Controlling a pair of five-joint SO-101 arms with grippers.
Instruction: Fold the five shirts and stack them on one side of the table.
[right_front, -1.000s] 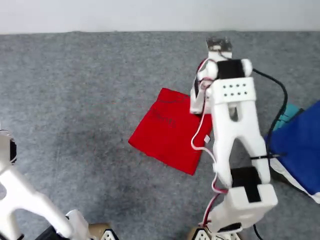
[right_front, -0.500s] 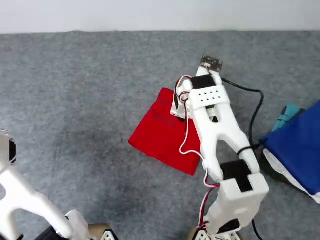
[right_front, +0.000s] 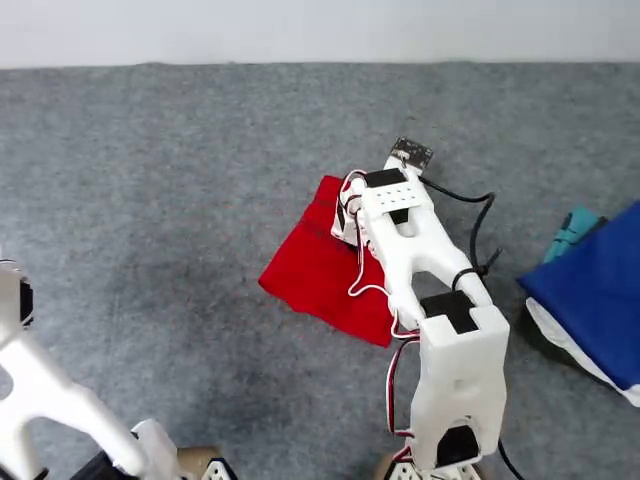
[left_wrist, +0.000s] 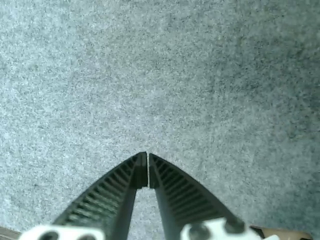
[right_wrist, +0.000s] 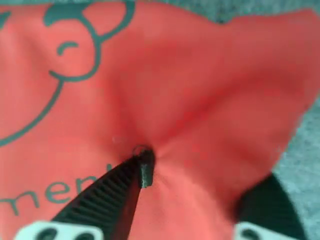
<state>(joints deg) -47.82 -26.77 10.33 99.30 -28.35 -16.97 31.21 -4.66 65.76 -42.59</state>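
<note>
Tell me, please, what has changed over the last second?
The right arm swung left and drew back toward its base, so the right gripper now presses into the red shirt, jaws apart, with the cloth puckering around one finger. The shirt, the blue pile and the left arm stayed put.

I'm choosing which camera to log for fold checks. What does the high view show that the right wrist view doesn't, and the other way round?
Only the high view: the red shirt as a whole folded shape on the grey table, the right arm over its right part, a blue shirt at the table's right edge, and the left arm at the near left.
Only the right wrist view: the dark printed drawing on the shirt, and cloth puckering around one fingertip of the open right gripper.
Both: the red shirt and some grey table.
</note>
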